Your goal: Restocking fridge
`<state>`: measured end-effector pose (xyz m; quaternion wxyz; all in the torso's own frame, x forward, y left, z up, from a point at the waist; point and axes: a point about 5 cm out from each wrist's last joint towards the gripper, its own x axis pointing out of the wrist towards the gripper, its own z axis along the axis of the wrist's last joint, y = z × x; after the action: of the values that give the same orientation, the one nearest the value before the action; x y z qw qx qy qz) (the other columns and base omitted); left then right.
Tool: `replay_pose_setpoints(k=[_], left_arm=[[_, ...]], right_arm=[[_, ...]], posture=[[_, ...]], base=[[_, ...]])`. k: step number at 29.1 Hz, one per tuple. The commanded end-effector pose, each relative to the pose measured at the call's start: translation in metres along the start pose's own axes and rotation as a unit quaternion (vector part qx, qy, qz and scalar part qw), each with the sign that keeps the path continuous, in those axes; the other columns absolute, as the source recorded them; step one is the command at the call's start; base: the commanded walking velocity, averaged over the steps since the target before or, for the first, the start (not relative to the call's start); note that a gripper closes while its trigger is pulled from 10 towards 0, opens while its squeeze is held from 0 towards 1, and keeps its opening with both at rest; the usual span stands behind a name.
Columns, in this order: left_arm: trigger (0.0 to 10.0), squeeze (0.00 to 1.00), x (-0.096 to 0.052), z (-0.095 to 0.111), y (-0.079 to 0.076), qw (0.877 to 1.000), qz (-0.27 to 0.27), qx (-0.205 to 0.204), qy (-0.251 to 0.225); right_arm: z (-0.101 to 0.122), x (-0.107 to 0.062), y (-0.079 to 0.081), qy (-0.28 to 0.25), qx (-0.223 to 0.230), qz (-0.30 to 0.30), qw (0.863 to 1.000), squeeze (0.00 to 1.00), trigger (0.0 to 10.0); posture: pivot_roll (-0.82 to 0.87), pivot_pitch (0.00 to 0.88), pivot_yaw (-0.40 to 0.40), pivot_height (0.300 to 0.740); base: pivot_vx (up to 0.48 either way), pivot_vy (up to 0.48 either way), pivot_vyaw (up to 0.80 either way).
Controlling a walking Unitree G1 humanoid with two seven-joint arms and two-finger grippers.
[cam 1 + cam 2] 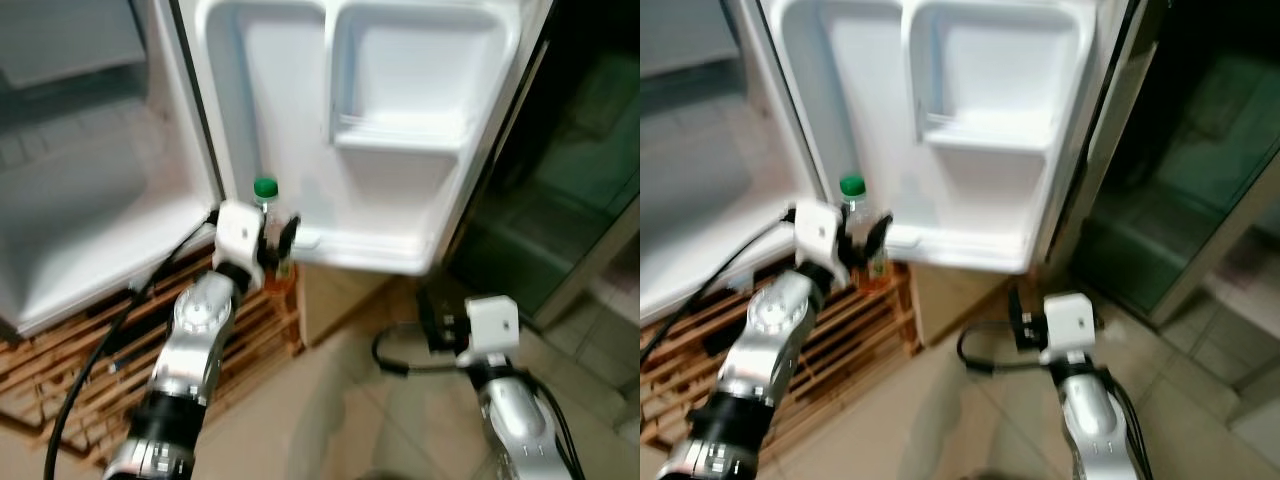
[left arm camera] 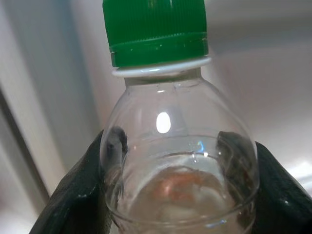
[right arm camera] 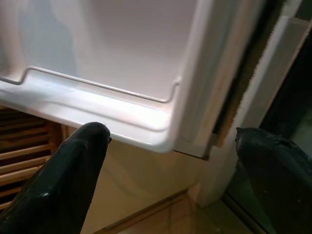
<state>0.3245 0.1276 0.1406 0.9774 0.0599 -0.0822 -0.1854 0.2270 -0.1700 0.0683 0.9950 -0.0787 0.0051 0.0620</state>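
A pale beige tiled floor [image 1: 330, 420] lay below, its joints faintly visible. To the left, a low slatted wooden pallet [image 1: 60, 375] of reddish-brown boards rested on the floor. Just beside it stood a plain light-tan wall. To the right, a dark glass panel [image 1: 570, 170] with a pale frame [image 1: 590, 270] carried greenish reflections. Soft, even light fell from above.
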Motion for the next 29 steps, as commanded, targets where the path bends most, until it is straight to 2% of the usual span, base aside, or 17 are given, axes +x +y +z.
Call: replay_pose_setpoints(k=[1,4,7,10,14,18,21,26,29], left_arm=[[10.0,0.00,0.007,0.010,0.010,0.999,0.009,0.025,-0.024],[10.0,0.00,0.014,0.019,0.007,0.998,0.005,0.047,-0.050],[10.0,0.00,0.019,0.020,0.004,0.998,0.003,0.045,-0.054],[10.0,0.00,0.031,0.020,-0.008,0.996,0.008,0.064,-0.056],[10.0,0.00,0.038,0.015,-0.020,0.995,0.001,0.070,-0.066],[10.0,0.00,0.046,0.023,-0.038,0.995,-0.011,0.025,-0.099],[10.0,0.00,0.054,0.040,-0.049,0.990,-0.021,0.023,-0.138],[10.0,0.00,0.057,0.049,-0.055,0.985,-0.023,0.048,-0.166],[10.0,0.00,0.062,0.063,-0.063,0.971,-0.031,0.100,-0.214]], right_arm=[[0.003,-0.003,0.003,-0.004,0.003,0.007,1.000,0.00,10.0],[0.001,-0.011,0.004,0.002,0.002,0.010,1.000,0.00,10.0],[0.001,-0.015,0.005,0.005,0.002,0.011,1.000,0.00,10.0],[-0.001,-0.024,0.007,0.018,-0.001,0.020,1.000,0.00,10.0],[0.001,-0.032,0.007,0.022,-0.011,0.034,0.999,0.00,10.0],[0.001,-0.043,0.003,0.031,-0.016,0.030,0.999,0.00,10.0],[0.004,-0.051,0.003,0.035,-0.016,0.028,0.999,0.00,10.0],[0.007,-0.062,0.005,0.041,-0.018,0.031,0.999,0.00,10.0],[0.009,-0.076,0.002,0.054,-0.023,0.022,0.998,0.00,10.0]], posture=[[-0.20,0.000,0.015,0.740],[-0.22,0.000,0.015,0.740],[-0.23,0.000,0.012,0.740],[-0.24,0.000,-0.002,0.740],[-0.27,0.003,-0.012,0.740],[-0.29,0.043,-0.013,0.740],[-0.31,0.066,-0.009,0.740],[-0.34,0.091,0.005,0.740],[-0.38,0.122,0.017,0.740]], base=[[0.000,0.000,0.00],[0.000,0.000,0.00],[0.000,0.000,0.00],[0.000,0.000,0.00],[0.000,0.000,0.00],[0.000,0.000,0.00],[0.000,0.000,0.00],[0.000,0.000,0.00],[0.000,0.000,0.00]])
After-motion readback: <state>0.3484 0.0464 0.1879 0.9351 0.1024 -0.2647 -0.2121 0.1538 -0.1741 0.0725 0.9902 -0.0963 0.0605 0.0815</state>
